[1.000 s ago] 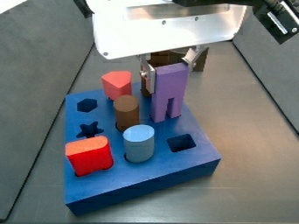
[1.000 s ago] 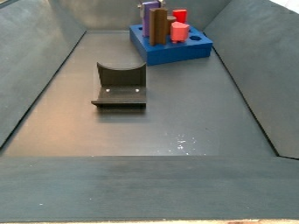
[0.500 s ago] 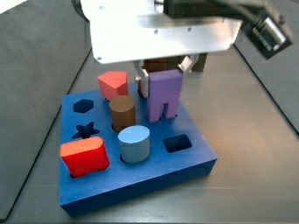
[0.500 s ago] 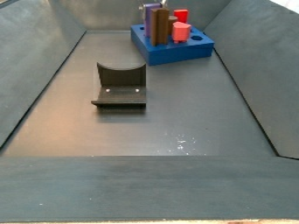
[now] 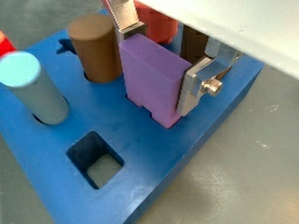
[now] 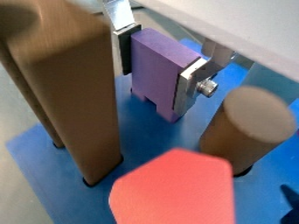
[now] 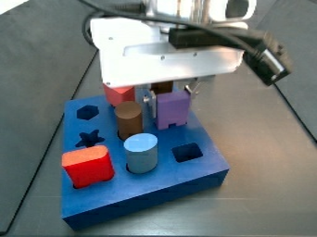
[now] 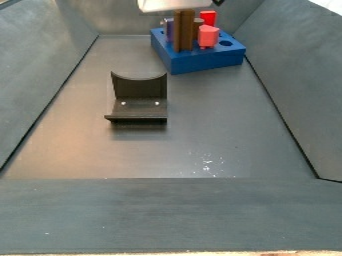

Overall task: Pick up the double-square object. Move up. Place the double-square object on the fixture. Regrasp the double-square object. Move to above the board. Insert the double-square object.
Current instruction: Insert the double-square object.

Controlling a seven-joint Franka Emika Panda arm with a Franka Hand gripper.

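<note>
The double-square object [image 5: 152, 74] is a purple block standing upright with its lower end at the blue board [image 5: 176, 179]. It also shows in a wrist view [image 6: 158, 66] and a side view [image 7: 171, 108]. My gripper [image 5: 158, 66] is right above the board and shut on the block, one silver finger [image 5: 197, 85] against each side. It is also in a wrist view [image 6: 158, 70], and its white body [image 7: 168, 56] is above the block's top. The dark fixture [image 8: 136, 98] stands empty on the floor, apart from the board [image 8: 201, 58].
On the board [image 7: 161, 190] stand a brown cylinder [image 7: 132, 118], a light blue cylinder [image 7: 143, 151], a red rounded-square block [image 7: 92, 165] and a red peg [image 7: 118, 91]. A tall brown block [image 6: 70, 87] stands close beside the gripper. A square hole [image 7: 190, 153] is open.
The gripper has come down toward the board with the purple block. Less of the block shows above the board than before.
</note>
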